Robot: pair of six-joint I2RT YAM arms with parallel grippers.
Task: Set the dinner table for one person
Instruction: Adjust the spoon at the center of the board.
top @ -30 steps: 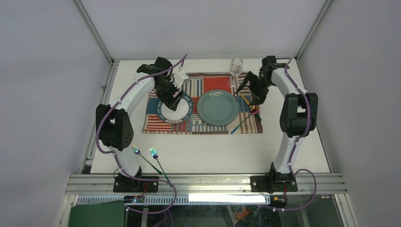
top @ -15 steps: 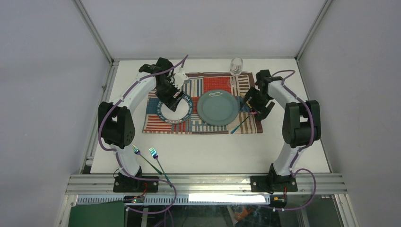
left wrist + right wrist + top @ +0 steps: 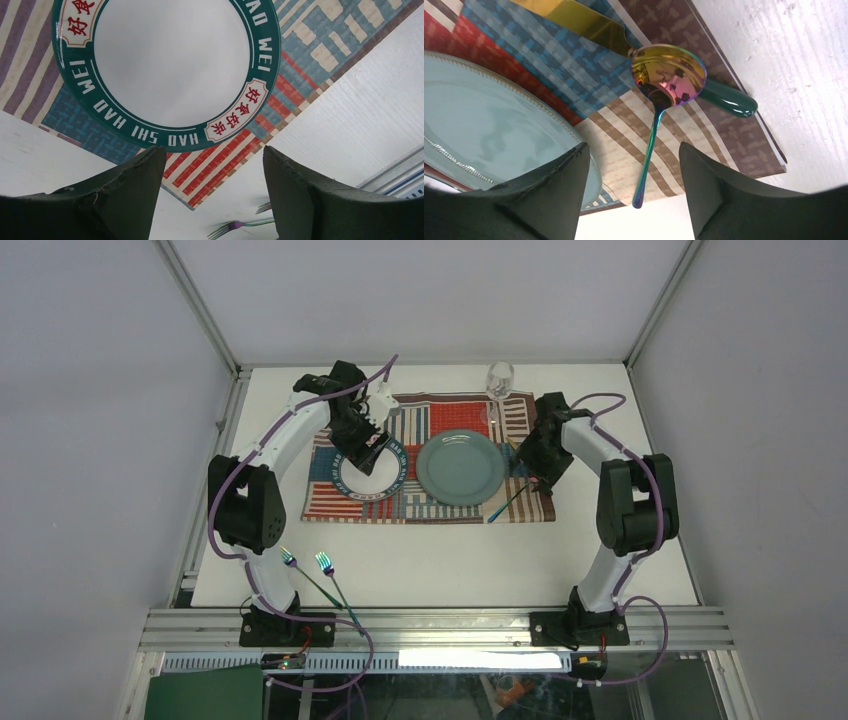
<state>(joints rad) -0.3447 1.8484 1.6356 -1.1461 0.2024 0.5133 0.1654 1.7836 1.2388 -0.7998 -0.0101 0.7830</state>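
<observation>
The white worktop [image 3: 450, 560] bears the placemat [image 3: 350, 502]. The left jaws hang released above the small plate [image 3: 170, 65]. The right jaws, released too, hang over the spoon [image 3: 669, 75], probably to lift it off the knife [image 3: 584, 25].

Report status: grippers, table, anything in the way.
Left gripper open over small plate. Right gripper open over spoon crossing knife. Table: mat, big plate, glass down; forks off mat. Nothing blocking.

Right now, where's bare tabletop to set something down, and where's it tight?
Free: the dinner table strip between the placemat and the near rail, right of the forks. Crowded: the placemat, with teal plate, ringed plate, spoon, knife, and the glass at its far edge.
</observation>
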